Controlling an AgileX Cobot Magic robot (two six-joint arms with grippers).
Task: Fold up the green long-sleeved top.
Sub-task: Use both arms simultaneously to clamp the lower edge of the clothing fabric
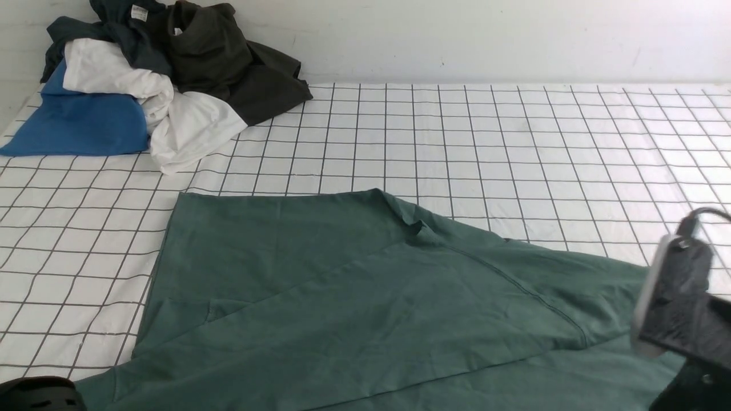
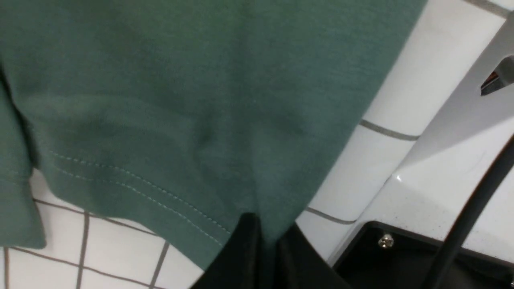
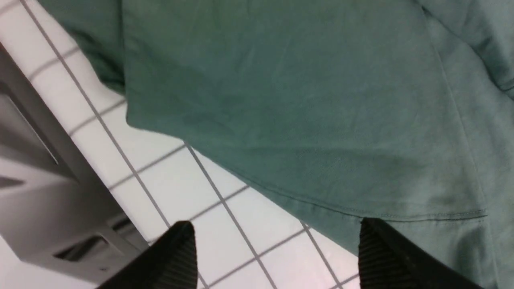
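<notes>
You are seeing the large muted teal-green long-sleeved cotton top (image 1: 320,297) lying spread over the near half of the bench (image 1: 514,142), which is wearing a white cloth ruled in thin dark squares. The top is stretching from the near left corner to the near right edge, with one layer lying folded over another along a long diagonal crease.

Your left arm is barely showing in the front view, only as a rounded black part at the near left corner. In the left wrist view, the left end effector (image 2: 269,257) is clamping the top's stitched hem, its two black fingers (image 2: 241,249) pressing together with the green fabric between them.

Your right arm is moving above the bench at the near right, its wrist tilting over the top's right edge. The right end effector (image 3: 277,257) is standing wide apart: one ribbed black finger (image 3: 176,257) is hanging over bare checked cloth, the other at the top's hem. You cannot tell whether that one is touching it.

A bright blue garment (image 1: 80,123), a crumpled white garment (image 1: 188,125) and a dark olive-black garment (image 1: 228,63) are lying heaped at the far left, well apart from the top.
</notes>
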